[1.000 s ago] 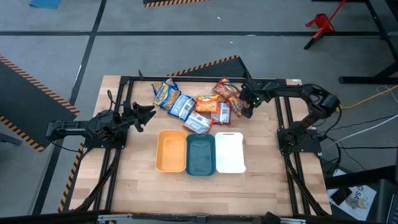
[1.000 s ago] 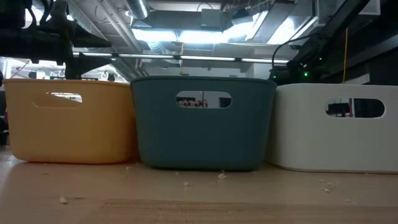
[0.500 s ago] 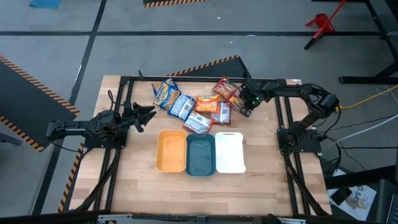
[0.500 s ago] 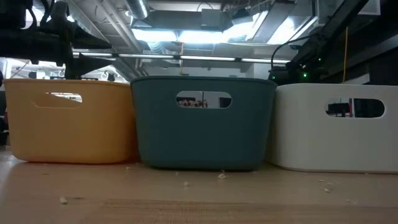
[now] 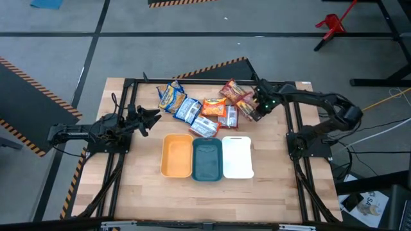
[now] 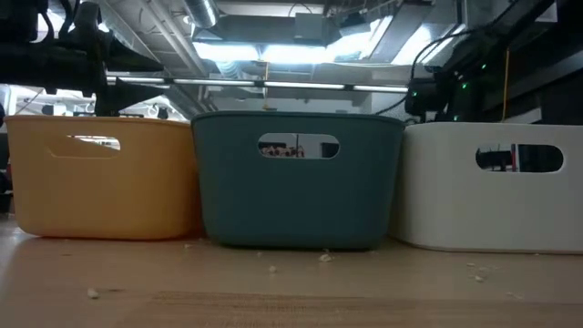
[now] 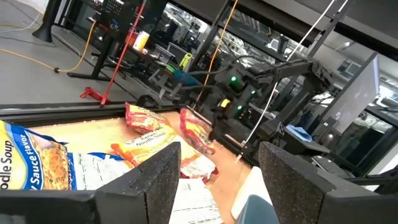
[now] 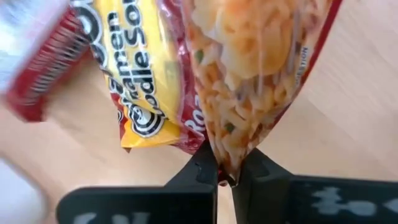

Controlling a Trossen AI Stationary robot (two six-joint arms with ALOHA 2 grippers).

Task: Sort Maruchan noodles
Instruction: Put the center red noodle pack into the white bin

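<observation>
Several Maruchan noodles packets (image 5: 202, 109) lie in a loose pile on the far half of the wooden table, some overlapping. My right gripper (image 5: 258, 109) is at the pile's right end, shut on a red packet (image 5: 248, 106) printed with noodles (image 8: 249, 68). Beside that one lies another red packet with a yellow label (image 8: 140, 68). My left gripper (image 5: 153, 118) waits open at the left of the pile with nothing between its fingers (image 7: 163, 177). My right gripper pinches the red packet's edge (image 8: 227, 163) between its two fingertips (image 8: 208, 174), at the end that faces the table's right side. The fingers come from the right, slanting down. I cannot tell whether the packet is clear of the table.
Three trays stand side by side nearer than the pile: yellow-orange (image 5: 176, 156), teal (image 5: 207, 160) and white (image 5: 237, 157). In the low view they fill the front (image 6: 296, 182). Black frame rails (image 5: 128, 83) run along the table's edges.
My right gripper has shut on the edge of the red packet at the pile's right end. Its arm has since drawn back a little toward the table's right edge. The left arm has kept still.
</observation>
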